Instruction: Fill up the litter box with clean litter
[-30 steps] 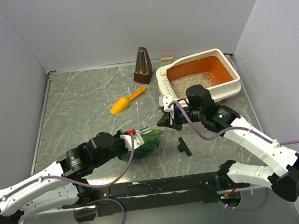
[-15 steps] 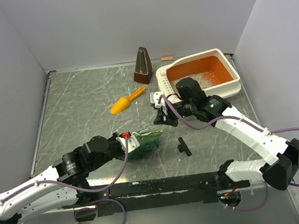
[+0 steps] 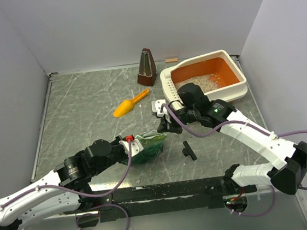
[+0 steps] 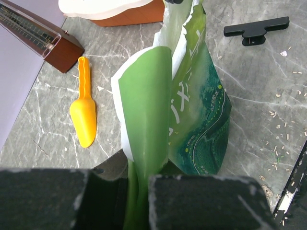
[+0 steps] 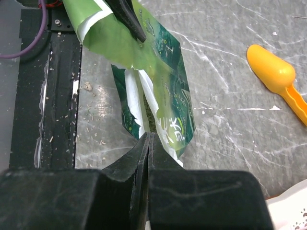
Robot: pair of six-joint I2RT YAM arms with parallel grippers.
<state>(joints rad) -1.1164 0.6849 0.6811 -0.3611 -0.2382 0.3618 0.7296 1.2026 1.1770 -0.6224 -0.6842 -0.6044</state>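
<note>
Starting at left: the L gripper [image 3: 135, 147] sits near-left of centre, fingers clamped on the near end of the bag [image 3: 150, 144]. In its wrist view the green film runs straight down btw the pads, so we read that as a firm pinch. The bag hangs low by the table [image 3: 76, 112], long axis running from that grip out toward far-right, w/ the torn mouth along the top edge, opening upward. The scoop [image 3: 129, 105] lies far of the bag, apart from both arms. Next over, the R gripper [image 3: 163, 127] is at the bag's far end, fingers pressed tight together. Its wrist view puts the tips right at the bag's edge, but we can't tell whether film is caught btw them or only touched. Further right & far, the box [image 3: 238, 91] sits by the far-right corner, slotted end facing the bag, w/ litter [image 3: 197, 82] over the near-left part of its orange floor and the rest bare. So we judge the fill partway. Key relation: the box lies far-right of the mouth, about in line w/ the bag's axis, and the R arm is nearer, so the mouth needs to go up over the slotted rim.
</note>
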